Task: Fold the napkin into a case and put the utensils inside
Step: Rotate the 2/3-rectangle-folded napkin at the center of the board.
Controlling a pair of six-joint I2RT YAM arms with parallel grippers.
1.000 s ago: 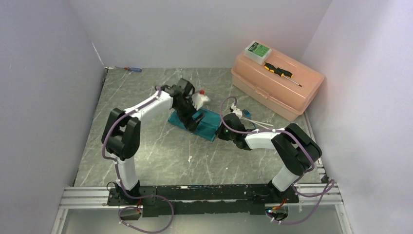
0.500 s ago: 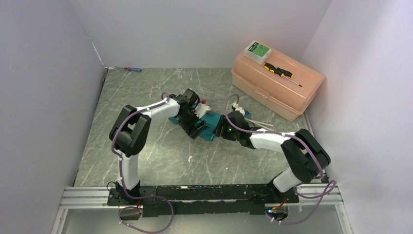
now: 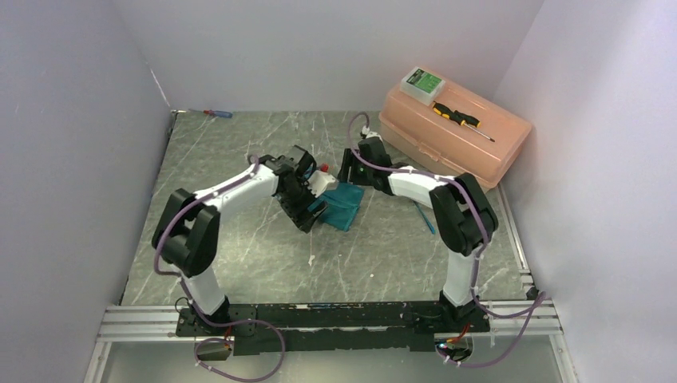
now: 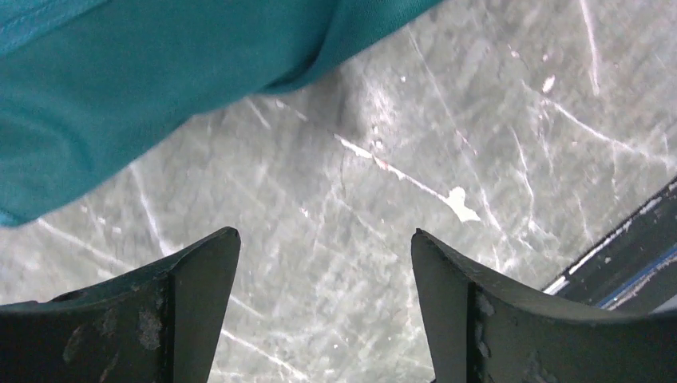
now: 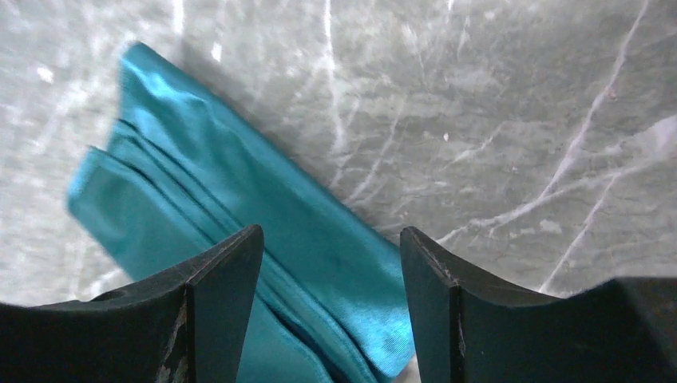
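The teal napkin lies folded in layers at the middle of the table; its stacked edges show in the right wrist view. My left gripper stands open at the napkin's near-left edge. Only bare table lies between its fingers, and the cloth is just beyond the tips. My right gripper hangs open over the napkin's far side, with nothing held between its tips. A thin blue utensil lies on the table to the right. The white sticks are hidden.
A peach toolbox stands at the back right with a yellow-and-black screwdriver and a green-and-white box on its lid. A red-and-blue screwdriver lies by the back left wall. A white speck marks the table.
My right gripper has opened and swung from the napkin's right end to its far side. The left gripper has drawn back to the near-left edge. The napkin now looks shorter and more bunched.
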